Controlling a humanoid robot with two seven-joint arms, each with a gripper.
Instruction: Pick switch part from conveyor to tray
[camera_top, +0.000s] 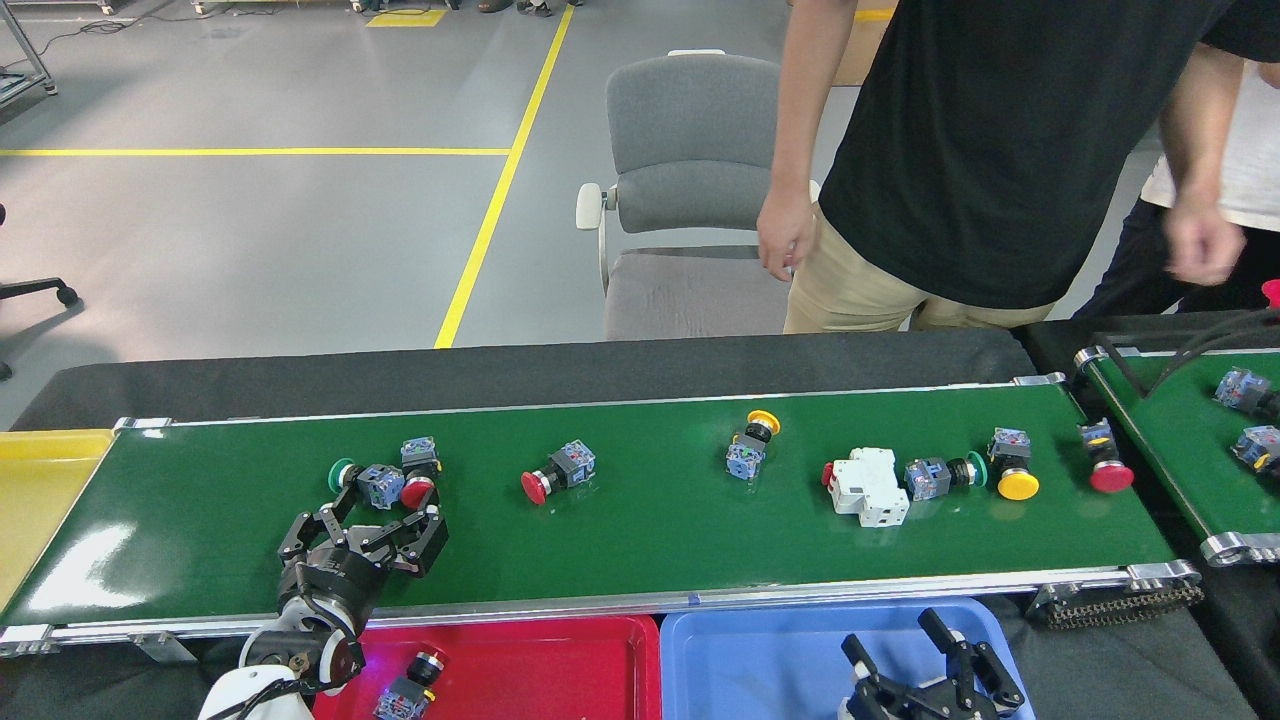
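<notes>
Nearest edge: red tray (560, 670) with one switch part (408, 686) lying in its left corner, blue tray (760, 665) beside it. Right gripper (935, 668) low over the blue tray, fingers spread, nothing between them. Left gripper (362, 528) out over the conveyor (640, 540), fingers splayed wide and empty, tips just short of a tangled pair of switches: green-capped one (358, 480) and red-capped one (417, 472), touching each other. Likely step in hand: closing on this pair's nearer member. To do it well, I judge the fingers should straddle one body across its narrow width, not the pair, and come down squarely, since the round caps would roll out of a skewed pinch. Green-capped switch lies on its side, long axis roughly along the belt, cap to the left. Red-capped one runs front to back, cap toward the robot. Further right along the belt: lone red-capped switch (556, 470), cap pointing left and slightly near; yellow-capped switch (750, 446); white breaker (866, 485). Beyond, a grey chair (690, 180) and a person (1000, 150) standing.
</notes>
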